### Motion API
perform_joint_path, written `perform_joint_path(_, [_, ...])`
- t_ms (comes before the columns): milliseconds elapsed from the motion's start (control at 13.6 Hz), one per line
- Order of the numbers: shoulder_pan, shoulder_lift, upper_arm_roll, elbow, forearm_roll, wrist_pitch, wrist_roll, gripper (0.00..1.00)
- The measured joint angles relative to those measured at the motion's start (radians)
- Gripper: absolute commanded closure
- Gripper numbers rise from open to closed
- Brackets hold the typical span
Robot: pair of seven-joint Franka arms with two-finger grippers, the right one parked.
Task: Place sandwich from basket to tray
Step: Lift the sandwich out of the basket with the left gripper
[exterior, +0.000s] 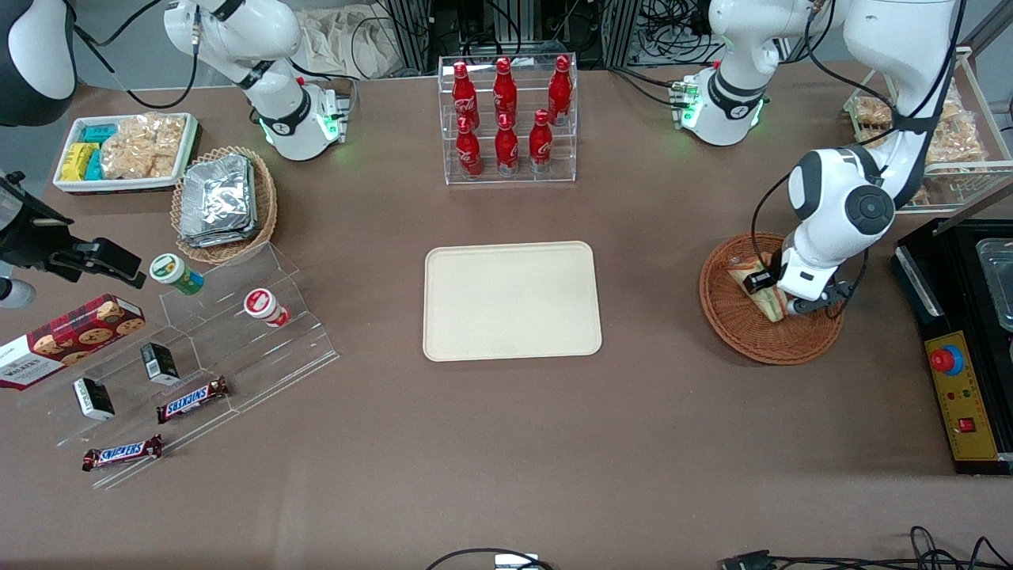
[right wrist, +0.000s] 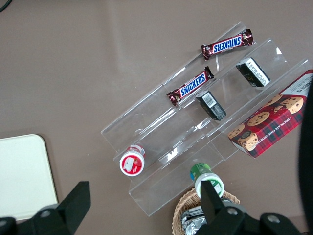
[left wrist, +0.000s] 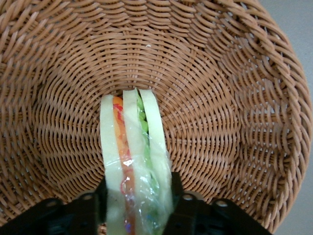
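Observation:
The sandwich (exterior: 753,283), a plastic-wrapped wedge of pale bread with orange and green filling, stands on edge in the round brown wicker basket (exterior: 740,336) toward the working arm's end of the table. My gripper (exterior: 779,307) reaches down into the basket. In the left wrist view its black fingers (left wrist: 175,193) press both bread faces of the sandwich (left wrist: 134,142), so the gripper (left wrist: 137,193) is shut on it, with the basket (left wrist: 225,98) weave all around. The cream tray (exterior: 511,301) lies flat at the table's middle, and its corner (right wrist: 19,176) shows in the right wrist view.
A clear rack of red bottles (exterior: 506,119) stands farther from the front camera than the tray. A black control box (exterior: 961,396) sits beside the basket at the table's end. An acrylic stepped shelf (exterior: 206,348) with snacks, an oval basket of foil packs (exterior: 225,202) and a white dish (exterior: 123,150) lie toward the parked arm's end.

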Motion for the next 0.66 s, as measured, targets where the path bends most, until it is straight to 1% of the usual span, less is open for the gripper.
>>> perform_joint_path(148, [0.0, -0.02, 0.0, 0.013, 0.0, -0.018, 0.01, 0.92])
perform_joint_path(295, [0.0, -0.072, 0.005, 0.063, 0.0, -0.122, 0.039, 0.92])
perform_joint_path(443, [0.002, -0.128, 0.028, 0.168, 0.0, -0.31, 0.078, 0.91])
perform_joint_path(664, [0.004, -0.152, 0.042, 0.409, 0.0, -0.603, 0.127, 0.9])
